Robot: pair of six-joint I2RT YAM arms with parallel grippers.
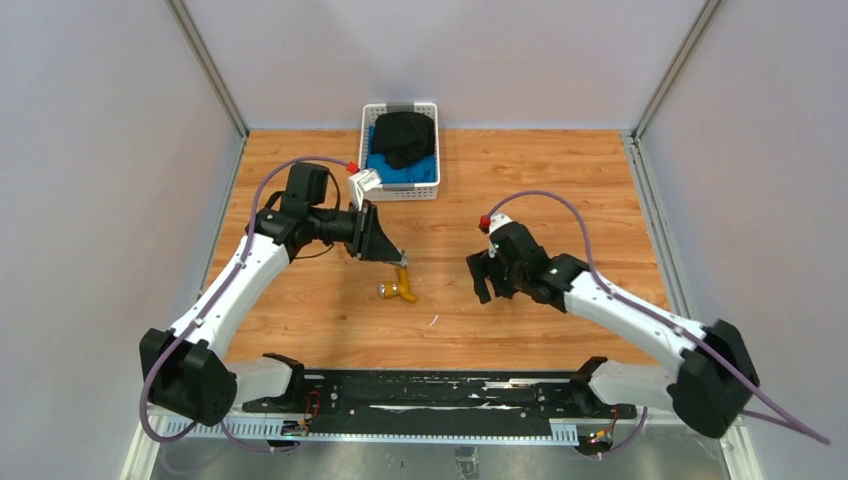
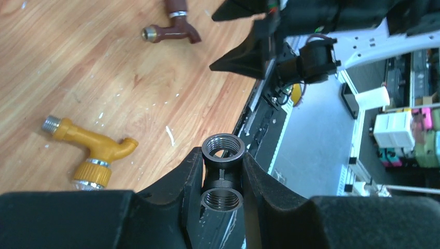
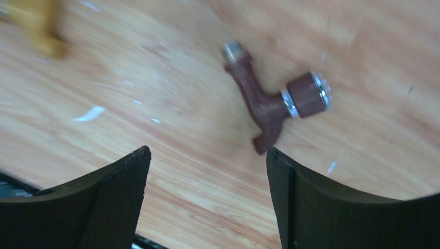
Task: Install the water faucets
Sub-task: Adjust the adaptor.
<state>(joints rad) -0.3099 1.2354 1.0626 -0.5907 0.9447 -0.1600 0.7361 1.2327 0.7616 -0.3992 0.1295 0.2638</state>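
The brass-yellow faucet (image 1: pixel 403 286) lies on the wooden table, just below my left gripper (image 1: pixel 396 256); it also shows in the left wrist view (image 2: pixel 93 148). The left gripper (image 2: pixel 222 156) is shut on a dark threaded pipe fitting (image 2: pixel 223 171) with two open threaded ports, held above the table. The reddish-brown faucet (image 3: pixel 275 101) with its silvery end lies flat on the table; it also shows in the left wrist view (image 2: pixel 171 32). My right gripper (image 3: pixel 207 155) is open and empty, hovering just beside it, its right fingertip near the spout. In the top view the right gripper (image 1: pixel 486 276) hides this faucet.
A white basket (image 1: pixel 400 192) holding black and blue cloth stands at the back of the table. Grey walls enclose the left, right and back. A black rail (image 1: pixel 430 390) with the arm bases runs along the near edge.
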